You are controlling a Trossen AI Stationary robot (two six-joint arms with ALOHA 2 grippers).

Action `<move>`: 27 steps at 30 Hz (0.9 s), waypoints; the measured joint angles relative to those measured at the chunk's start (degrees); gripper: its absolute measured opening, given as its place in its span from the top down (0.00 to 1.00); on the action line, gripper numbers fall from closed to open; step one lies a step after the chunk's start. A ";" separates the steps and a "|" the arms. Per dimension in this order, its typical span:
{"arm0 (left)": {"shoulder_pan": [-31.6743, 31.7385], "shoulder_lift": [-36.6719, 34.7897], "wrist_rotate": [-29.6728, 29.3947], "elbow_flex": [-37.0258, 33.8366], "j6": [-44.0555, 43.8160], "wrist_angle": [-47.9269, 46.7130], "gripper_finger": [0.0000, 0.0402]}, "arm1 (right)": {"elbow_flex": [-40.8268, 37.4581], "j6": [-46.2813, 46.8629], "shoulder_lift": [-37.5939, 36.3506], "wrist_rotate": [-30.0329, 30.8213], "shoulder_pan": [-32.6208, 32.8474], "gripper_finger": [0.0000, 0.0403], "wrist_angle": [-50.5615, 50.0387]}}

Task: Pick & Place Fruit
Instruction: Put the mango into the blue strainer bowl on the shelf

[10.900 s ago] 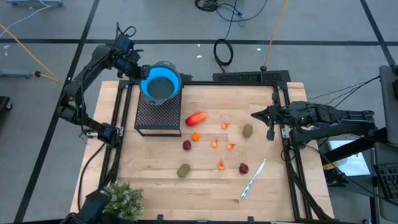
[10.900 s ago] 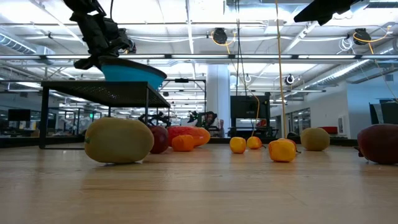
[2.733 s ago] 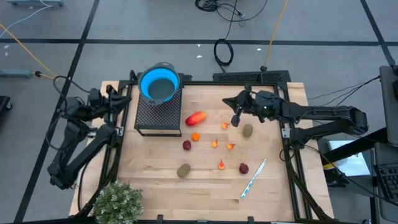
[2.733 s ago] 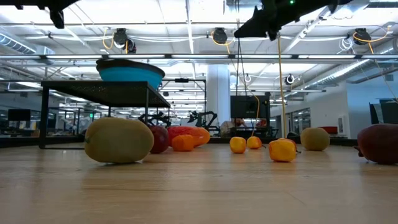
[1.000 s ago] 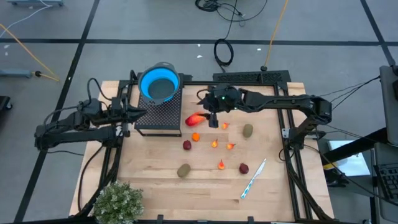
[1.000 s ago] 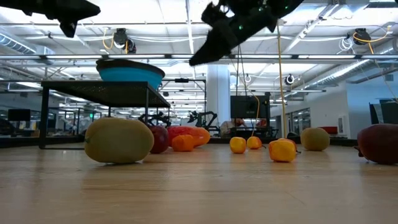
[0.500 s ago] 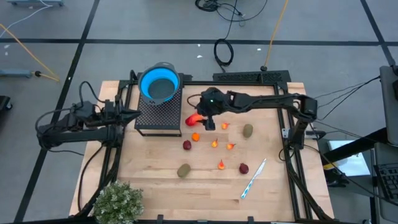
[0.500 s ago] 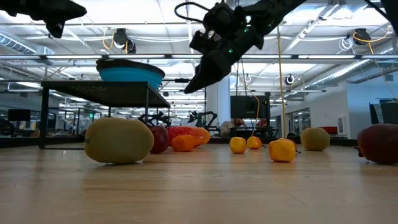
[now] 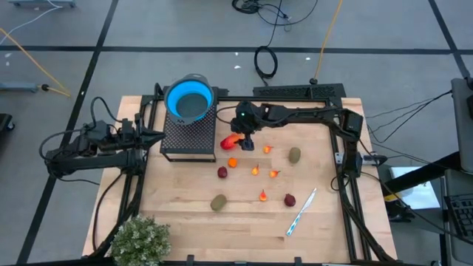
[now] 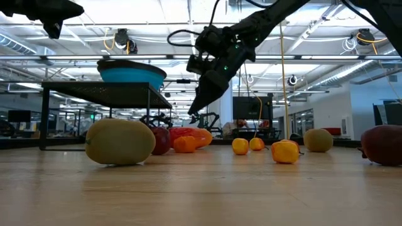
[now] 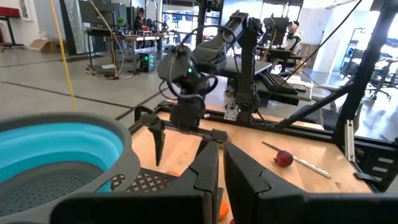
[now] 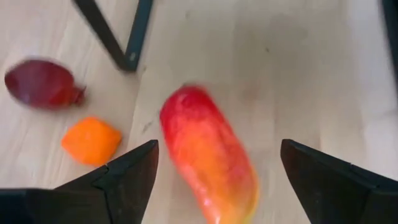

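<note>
Since half a second ago the right gripper (image 9: 238,142) has travelled a little farther toward the black mesh stand (image 9: 188,133) and dropped lower, so it now hangs directly above the elongated red-orange fruit (image 9: 230,141) with its fingers spread wide, one on each side of the piece and holding nothing. In the right wrist view the fruit (image 12: 208,155) lies on the wooden table (image 9: 325,222) between the two dark fingertips (image 12: 127,171), apart from both. A small orange piece (image 12: 91,140) and a dark red ball (image 12: 42,83) lie near it, just past a leg of the stand.

From table height the right gripper (image 10: 196,112) points down, just above the red-orange fruit (image 10: 188,135), which rests on the tabletop behind a brown-green oval (image 10: 119,142).

The left gripper (image 9: 157,134) waits beside the stand's outer edge, its fingers pressed together on nothing. The blue bowl (image 9: 190,99) sits on top of the stand. Other fruits are scattered over the table: a brown-green oval (image 9: 294,154) on the right, another (image 9: 218,201) nearer the front, a dark red ball (image 9: 290,199), and tiny orange bits (image 9: 262,195). A white-and-blue knife (image 9: 301,212) lies near the front right, and a bushy green plant (image 9: 139,239) stands at the front left corner.
</note>
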 joint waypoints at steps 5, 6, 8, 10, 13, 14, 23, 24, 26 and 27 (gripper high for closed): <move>0.00 0.01 0.00 0.01 -0.54 0.09 0.94 | -0.05 0.66 0.87 -1.36 -0.67 0.17 -0.08; 0.00 0.00 -0.01 0.01 -0.62 0.17 0.94 | -0.06 1.31 0.87 -1.80 -0.73 0.17 -0.16; 0.00 0.00 0.07 0.01 -0.70 0.18 0.94 | 0.18 1.86 1.79 -2.00 -0.82 0.17 0.88; 0.00 0.02 0.06 -0.01 -0.80 0.22 0.94 | 0.11 2.54 2.54 -1.33 -0.82 0.17 0.20; 0.00 0.04 0.08 0.01 -0.98 0.60 0.94 | -0.17 4.17 2.75 -1.43 -1.34 0.17 -0.08; 0.00 0.04 0.13 0.01 -0.98 0.77 0.94 | 0.12 4.17 3.22 -1.32 -1.50 0.17 0.62; 0.00 0.07 0.61 0.00 -1.02 1.75 0.94 | 0.12 5.59 6.14 0.21 -1.08 0.17 -1.73; 0.00 0.07 0.65 0.01 -1.00 1.75 0.94 | -0.08 6.35 6.25 0.23 -0.99 0.17 -2.72; 0.00 0.07 0.93 0.00 -1.08 1.75 0.94 | -0.14 6.80 6.29 0.45 -0.67 0.17 -2.62; 0.00 0.07 1.04 0.00 -1.20 1.77 0.94 | -0.04 6.62 6.29 0.67 -0.45 0.17 -2.32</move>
